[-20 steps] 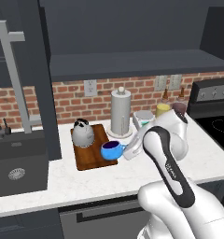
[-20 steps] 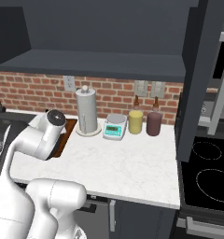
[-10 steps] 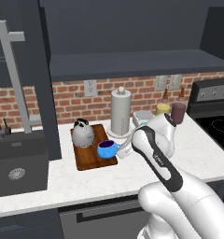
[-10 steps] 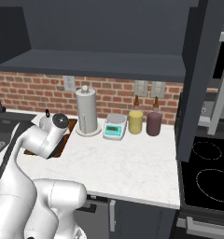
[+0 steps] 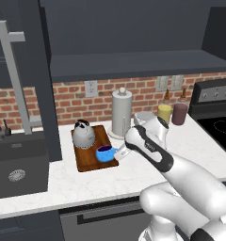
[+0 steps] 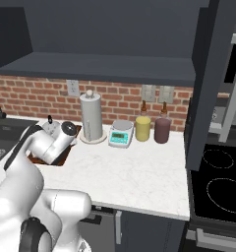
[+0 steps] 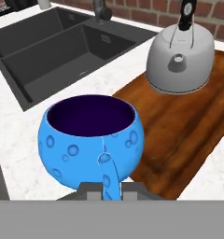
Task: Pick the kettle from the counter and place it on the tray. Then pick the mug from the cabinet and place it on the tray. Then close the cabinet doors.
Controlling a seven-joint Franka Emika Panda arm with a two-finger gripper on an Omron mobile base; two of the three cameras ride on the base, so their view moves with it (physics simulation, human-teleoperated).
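Hand view puts the mug [image 7: 91,138] right in front of me: a bright blue cup with a dark inside, its handle pointing straight back at the camera and pinched between my finger tips. So the gripper [image 7: 105,186] is clamped on the mug by its handle. The mug sits upright over the near corner of the tray [image 7: 188,126], partly over the wood and partly over the white counter [image 7: 20,135]; I cannot tell whether its base is touching the board or just above it. Further along the tray stands the kettle [image 7: 180,58], silver-grey, black handle up, clearly resting on the wood and apart from the mug. The dark sink [image 7: 53,51] lies beyond the counter edge.

From the left base view I see the same layout: kettle [image 5: 84,134] on the back half of the tray [image 5: 86,160], mug [image 5: 104,153] at the tray's front right part, and the gripper [image 5: 120,151] reaching in from the right. An open cabinet door [image 5: 37,75] with its long silver handle stands at the left, above the sink. To the right of the tray, by its back end, is the paper-towel roll [image 5: 121,113], with a yellow canister [image 5: 165,113] and a maroon canister [image 5: 179,113] further right.

In the right base view the arm covers most of the tray; the kettle [image 6: 52,129] peeks out behind it, and a small scale [image 6: 121,133] sits beside the roll.
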